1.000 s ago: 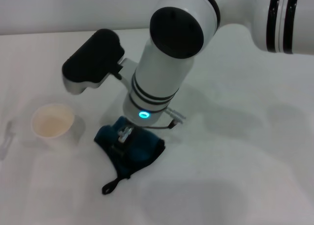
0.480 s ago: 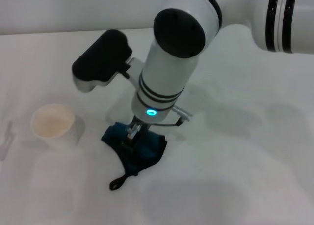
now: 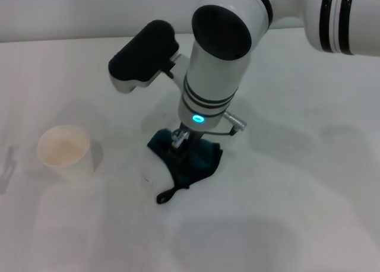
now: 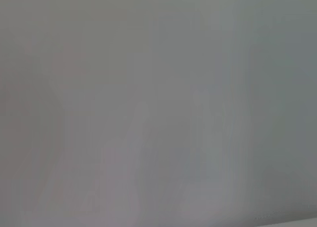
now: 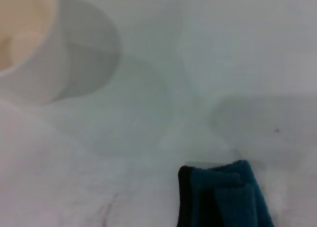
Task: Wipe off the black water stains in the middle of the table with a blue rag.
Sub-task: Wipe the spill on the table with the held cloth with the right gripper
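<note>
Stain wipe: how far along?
Under way: a small dark mark still shows on the bare table. In hand: the right gripper presses the blue rag onto the table beside the paper cup. Left: wipe off the mark, then lift the rag to confirm; a faint smear remains.

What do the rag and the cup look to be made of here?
The rag: soft teal cloth, probably terry or microfibre; it bunches in folds under the right gripper, with a nappy surface and black edging. The cup: likely paper, matte white wall, thin rim, cream inside.
</note>
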Motion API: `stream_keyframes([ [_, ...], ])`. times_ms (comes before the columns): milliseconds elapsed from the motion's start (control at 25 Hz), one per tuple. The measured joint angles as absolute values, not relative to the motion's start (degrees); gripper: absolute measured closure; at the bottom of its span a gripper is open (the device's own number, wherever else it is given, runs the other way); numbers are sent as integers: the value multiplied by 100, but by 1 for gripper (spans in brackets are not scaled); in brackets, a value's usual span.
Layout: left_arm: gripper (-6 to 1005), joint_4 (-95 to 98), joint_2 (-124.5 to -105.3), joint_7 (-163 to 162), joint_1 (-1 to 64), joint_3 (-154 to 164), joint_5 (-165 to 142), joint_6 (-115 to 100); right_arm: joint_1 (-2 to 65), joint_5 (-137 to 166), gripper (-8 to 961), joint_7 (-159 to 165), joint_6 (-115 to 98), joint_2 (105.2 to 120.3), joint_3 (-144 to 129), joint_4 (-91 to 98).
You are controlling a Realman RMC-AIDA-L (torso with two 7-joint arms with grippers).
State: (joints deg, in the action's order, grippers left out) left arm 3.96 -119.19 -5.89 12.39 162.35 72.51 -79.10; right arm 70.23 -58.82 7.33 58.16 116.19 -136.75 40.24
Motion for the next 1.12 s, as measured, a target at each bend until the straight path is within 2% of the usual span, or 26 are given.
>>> stream_keyframes([
  [560, 127, 395, -11918, -589, 1245, 16233, 7275, -7910, 6818, -6034, 888, 382, 5865, 11619, -13384, 4559],
  [1120, 126, 399, -11918, -589, 1291, 16236, 7262, -7894, 6933, -7185, 887, -243, 5645, 11619, -13899, 4776],
])
